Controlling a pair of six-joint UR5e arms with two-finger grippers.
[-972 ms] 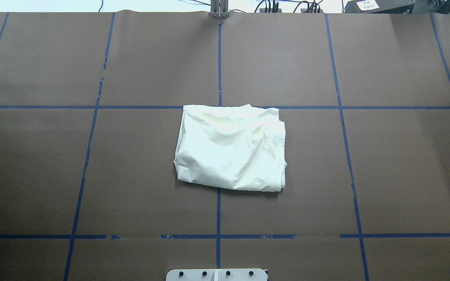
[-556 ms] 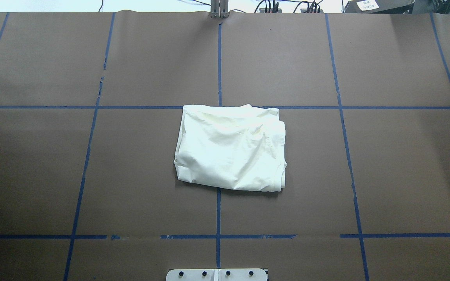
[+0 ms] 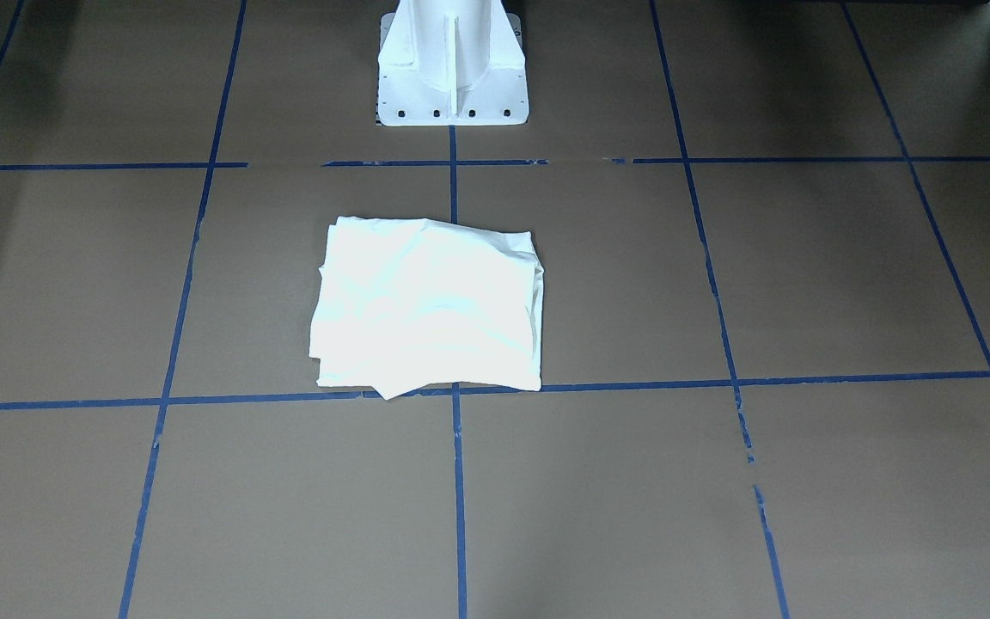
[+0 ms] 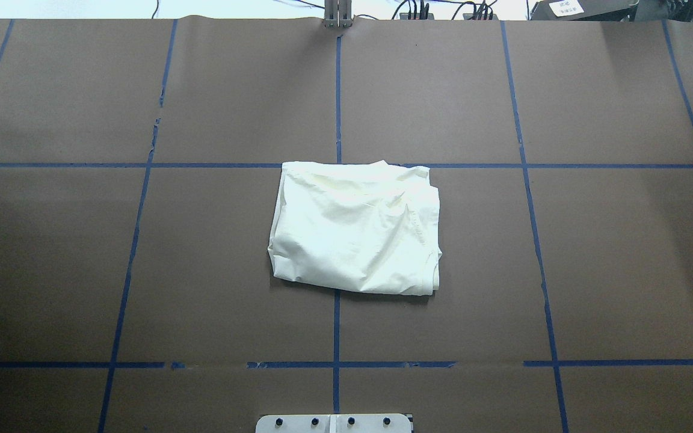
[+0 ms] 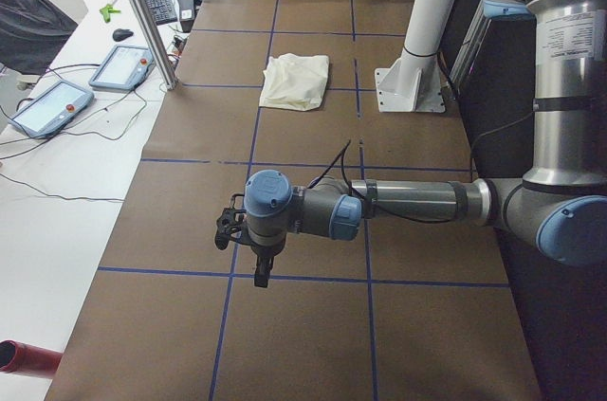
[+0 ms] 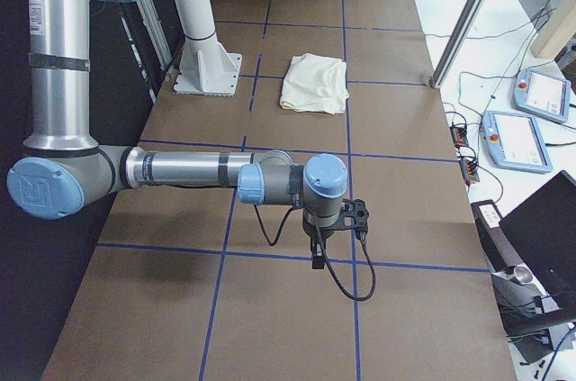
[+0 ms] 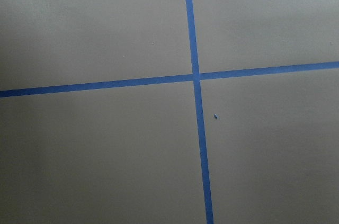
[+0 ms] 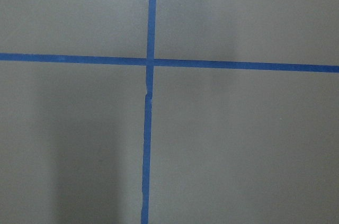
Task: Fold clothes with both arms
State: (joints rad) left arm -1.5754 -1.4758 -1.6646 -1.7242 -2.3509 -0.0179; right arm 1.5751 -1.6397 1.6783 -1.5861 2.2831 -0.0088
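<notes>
Shirt [image 4: 355, 228] sits folded and centred, so left gripper [image 5: 259, 274] and right gripper [image 6: 317, 255] hang well away, seemingly parked as finished; jaws apart or together, I cannot tell

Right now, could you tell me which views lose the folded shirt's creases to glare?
Exterior front-facing: the folded white shirt is blown out, creases nearly gone. Overhead exterior: evenly lit, wrinkles read clearly. Both side views: shirt small, folds faint.
</notes>
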